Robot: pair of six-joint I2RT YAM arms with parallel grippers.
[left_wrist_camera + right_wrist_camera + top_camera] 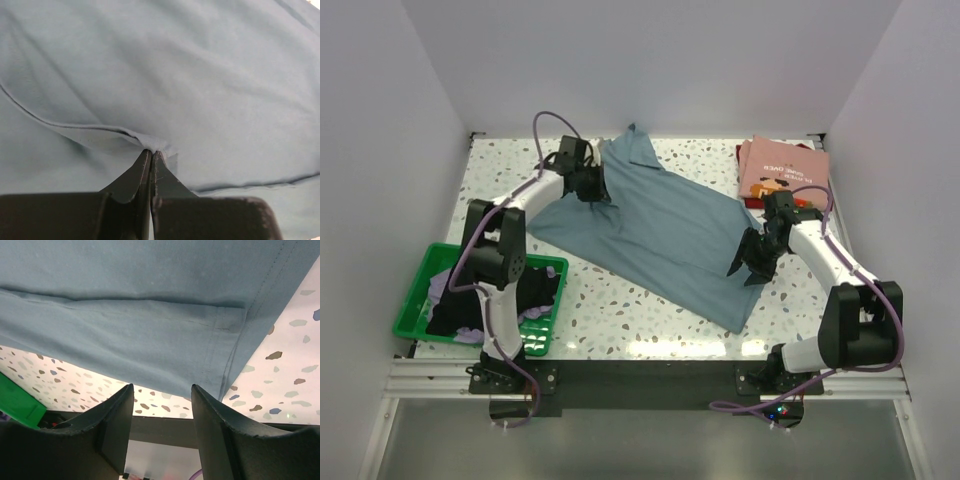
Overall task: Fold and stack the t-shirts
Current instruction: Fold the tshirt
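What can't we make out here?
- Top view: basket contents; the left arm covers part, and the rest is a jumble.
- Top view: what's under the pink shirt; only a dark red edge shows.
- Left wrist view: the blue shirt fills the frame, so nothing else shows.
- Right wrist view: whether the open right gripper touches the shirt.

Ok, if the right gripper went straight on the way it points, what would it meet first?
The right gripper, jaws open, points at the grey-blue t-shirt. Its hemmed edge likely comes first, though the gap to it is hard to judge.
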